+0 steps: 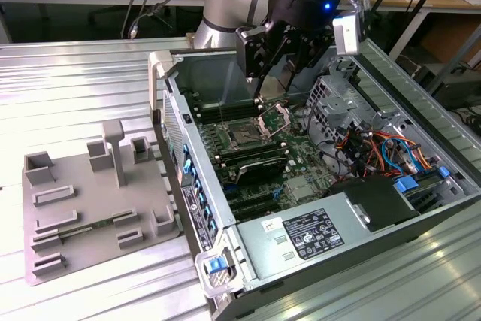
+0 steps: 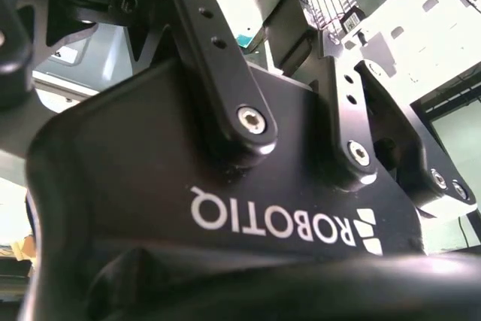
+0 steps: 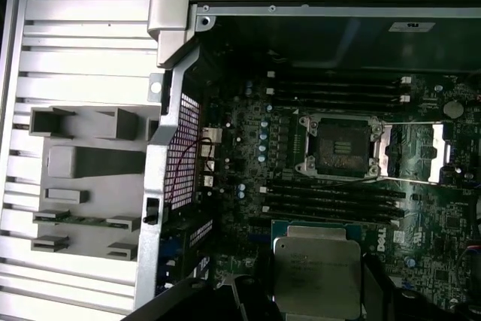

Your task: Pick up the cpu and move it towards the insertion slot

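Ribbed metal tabletop (image 1: 83, 73) carries an open computer case (image 1: 316, 148) and, at lower left of the exterior view, a grey fixture (image 1: 90, 201). We see the gripper (image 1: 259, 58) above the motherboard at top centre. In the first wrist view the cpu (image 3: 316, 276) sits at bottom centre, the fingers (image 3: 376, 283) clamped on its edges; the insertion slot (image 3: 342, 146) lies open, right of centre. We judge the chip light, rigid and fragile; grip edges only. The second wrist view shows finger linkages (image 2: 225, 73).
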Controlling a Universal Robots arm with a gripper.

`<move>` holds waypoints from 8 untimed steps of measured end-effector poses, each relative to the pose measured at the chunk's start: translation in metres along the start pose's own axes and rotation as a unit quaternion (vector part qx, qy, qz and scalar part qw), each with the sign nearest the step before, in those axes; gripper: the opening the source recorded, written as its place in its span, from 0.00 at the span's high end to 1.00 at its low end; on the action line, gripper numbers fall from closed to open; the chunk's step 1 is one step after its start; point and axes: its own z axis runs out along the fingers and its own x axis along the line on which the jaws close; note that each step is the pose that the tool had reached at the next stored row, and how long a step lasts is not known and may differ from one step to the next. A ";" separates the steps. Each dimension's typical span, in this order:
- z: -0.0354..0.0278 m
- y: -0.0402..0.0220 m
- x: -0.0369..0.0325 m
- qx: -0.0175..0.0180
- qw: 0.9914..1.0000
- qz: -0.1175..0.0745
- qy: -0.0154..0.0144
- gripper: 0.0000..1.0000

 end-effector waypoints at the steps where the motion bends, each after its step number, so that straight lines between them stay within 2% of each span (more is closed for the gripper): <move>1: 0.0000 -0.0001 -0.0006 0.000 1.000 0.000 0.000 0.45; 8: 0.0001 -0.0006 -0.0066 0.000 1.000 0.000 0.000 0.45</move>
